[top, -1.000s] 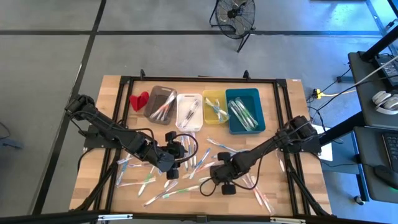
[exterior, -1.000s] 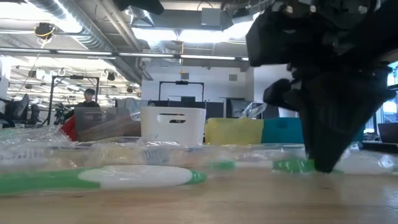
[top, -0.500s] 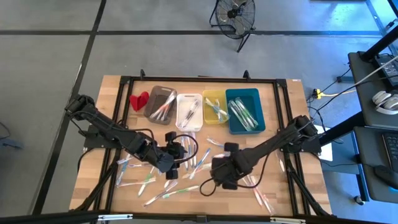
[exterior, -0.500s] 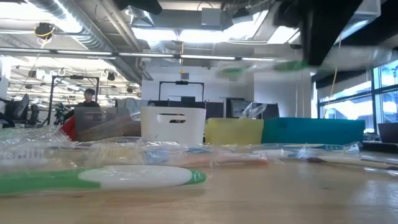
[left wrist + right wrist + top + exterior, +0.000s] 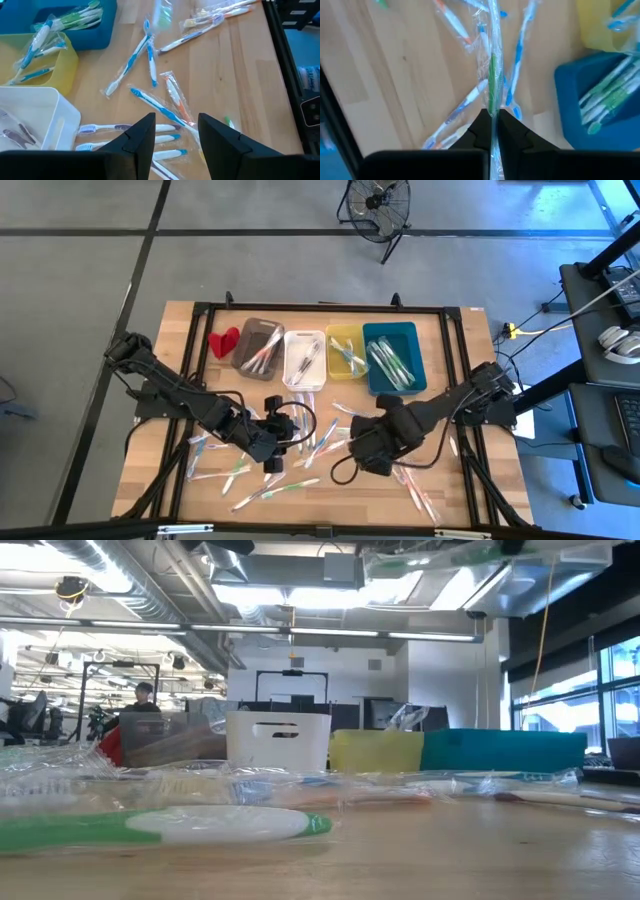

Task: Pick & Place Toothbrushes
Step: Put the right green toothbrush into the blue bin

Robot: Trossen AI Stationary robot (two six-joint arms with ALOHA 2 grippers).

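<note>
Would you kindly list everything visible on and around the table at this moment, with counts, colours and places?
Plastic-wrapped toothbrushes: dozens, white with green, blue, pink or orange, loose on the near half of the wooden table and in the bins.
Grey rectangular bin: one, leftmost of the row at the far edge.
White rectangular bin: one, next right.
Yellow rectangular bin: one, next right.
Teal rectangular bin: one, rightmost.
Small red object: one, left of the grey bin.
Black floor fan: one, beyond the table.
Person: one, far back in the room.
Left gripper: fingers open, high over loose brushes.
Right gripper: shut on a green-handled wrapped toothbrush, lifted near the teal bin.
</note>
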